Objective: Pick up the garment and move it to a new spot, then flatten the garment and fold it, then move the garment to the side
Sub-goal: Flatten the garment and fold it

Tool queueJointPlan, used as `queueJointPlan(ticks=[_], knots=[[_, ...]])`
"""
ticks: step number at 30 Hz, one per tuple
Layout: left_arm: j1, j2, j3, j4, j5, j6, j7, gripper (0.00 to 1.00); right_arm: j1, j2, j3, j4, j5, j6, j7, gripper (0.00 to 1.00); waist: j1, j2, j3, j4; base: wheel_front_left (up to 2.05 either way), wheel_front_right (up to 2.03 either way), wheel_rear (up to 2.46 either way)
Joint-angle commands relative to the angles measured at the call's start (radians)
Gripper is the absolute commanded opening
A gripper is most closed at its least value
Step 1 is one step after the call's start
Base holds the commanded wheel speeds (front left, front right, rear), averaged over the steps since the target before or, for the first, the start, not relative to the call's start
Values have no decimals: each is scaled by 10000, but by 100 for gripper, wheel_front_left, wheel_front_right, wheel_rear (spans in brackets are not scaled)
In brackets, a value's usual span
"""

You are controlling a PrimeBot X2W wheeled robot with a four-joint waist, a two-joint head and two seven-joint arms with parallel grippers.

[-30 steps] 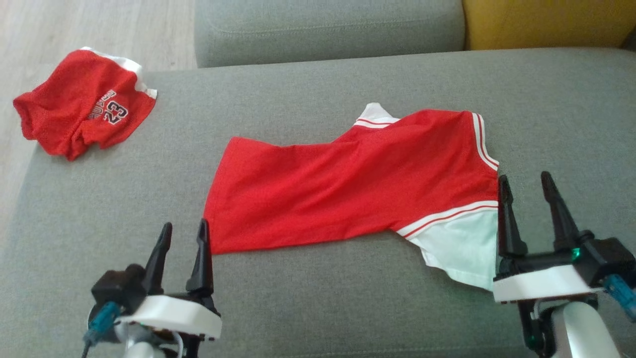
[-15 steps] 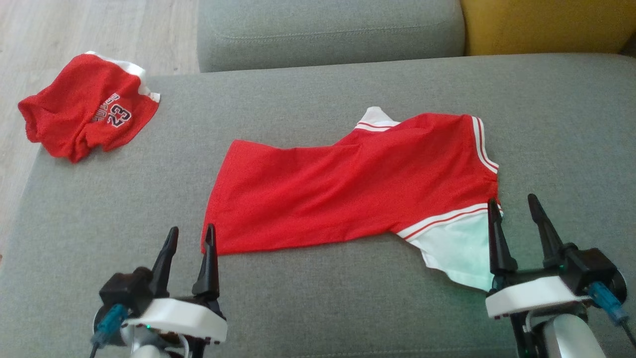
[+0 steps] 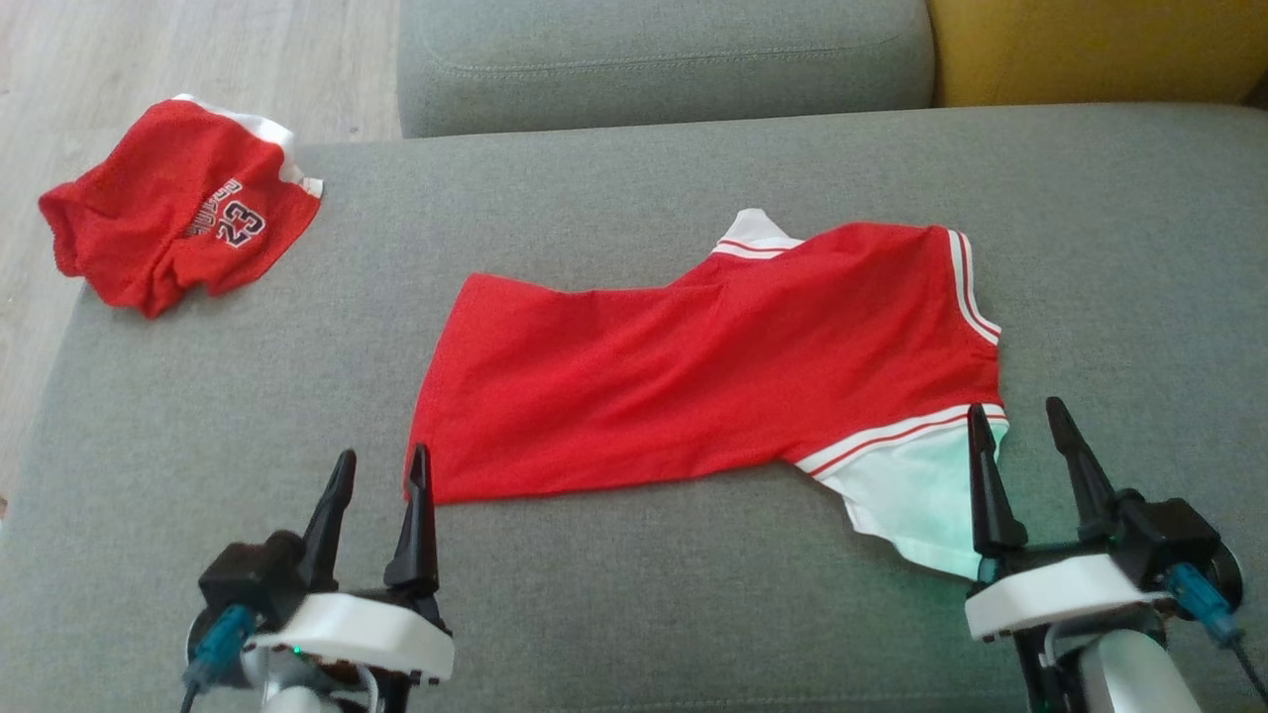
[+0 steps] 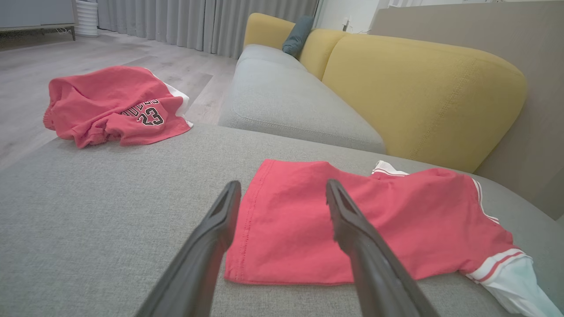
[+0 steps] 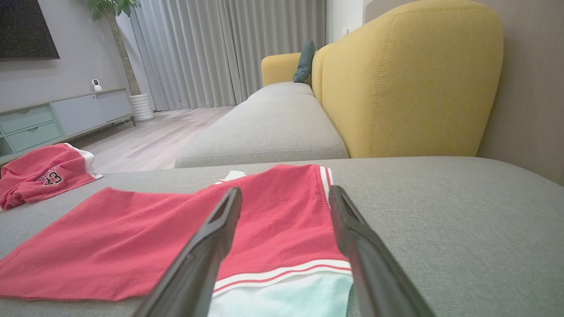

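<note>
At lower left, left gripper (image 3: 382,452) is spread and empty, tips at the garment (image 3: 693,386) hem corner. Right gripper (image 3: 1015,405) is spread and empty at its white end. Garment lies flat on sofa seat (image 3: 614,594); crumpled red cloth (image 3: 178,233) at far-left corner.

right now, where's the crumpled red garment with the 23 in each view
head view: crumpled garment upper left, at the far corner of the grey seat.
left wrist view: crumpled garment upper left.
right wrist view: crumpled garment at the left edge, mid-height.
shared landmark: flat red jersey, to its right in all three.
</note>
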Motion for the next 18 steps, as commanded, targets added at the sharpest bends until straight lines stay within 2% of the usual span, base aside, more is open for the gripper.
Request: queueJointPlan(ticks=[1, 9, 18], knots=[[-209, -26, 241, -350, 74, 53, -122, 100, -445, -52, 259, -254, -29, 65, -63, 100, 1, 0, 17, 0, 0, 0, 0], [-325, -27, 229, -378, 98, 40, -122, 100, -381, -52, 17, -143, 35, 65, -60, 100, 1, 0, 309, 20, 0, 0, 0], [-421, -27, 199, -319, 111, 23, -122, 100, 835, -52, -609, 391, 449, 65, 138, 100, 1, 0, 755, -113, 0, 0, 0]])
